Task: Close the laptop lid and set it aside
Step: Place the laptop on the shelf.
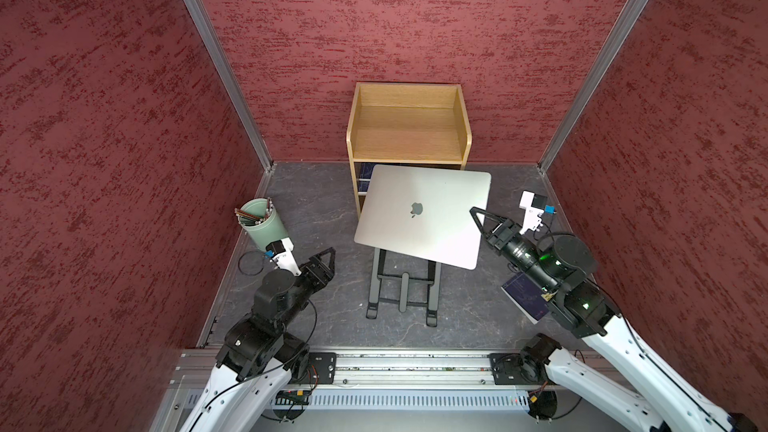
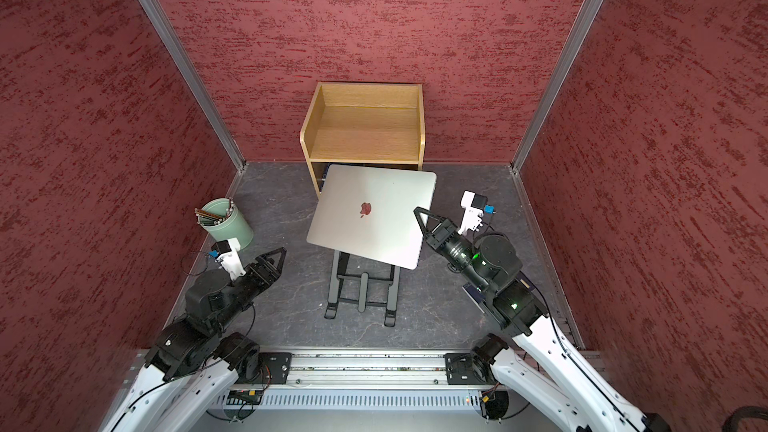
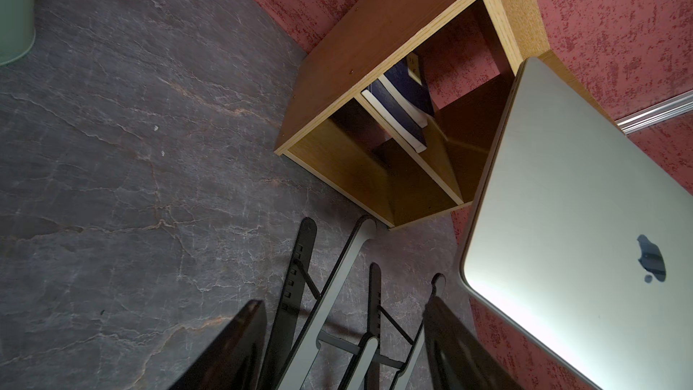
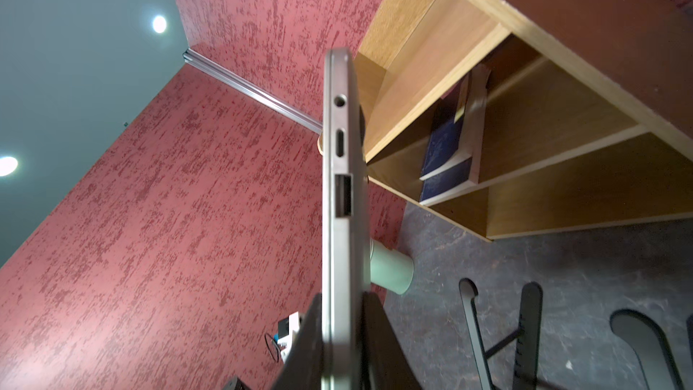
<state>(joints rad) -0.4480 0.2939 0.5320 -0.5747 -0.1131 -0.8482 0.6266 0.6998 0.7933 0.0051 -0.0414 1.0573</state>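
Right wrist view: shelf (image 4: 431, 54) holds books (image 4: 444, 144) behind laptop (image 4: 339, 256).

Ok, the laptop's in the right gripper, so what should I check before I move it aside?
1. Laptop lid closed flush on the base: ok.
2. Right gripper shut on the laptop at its side edge, a finger on each face: ok.
3. Laptop raised clear of the stand: ok.
4. Left gripper open, empty and off to the side: ok.
5. Gap between the laptop's far edge and the shelf: cannot tell.
6. Set-down spot on top of the shelf: ok, it is clear.
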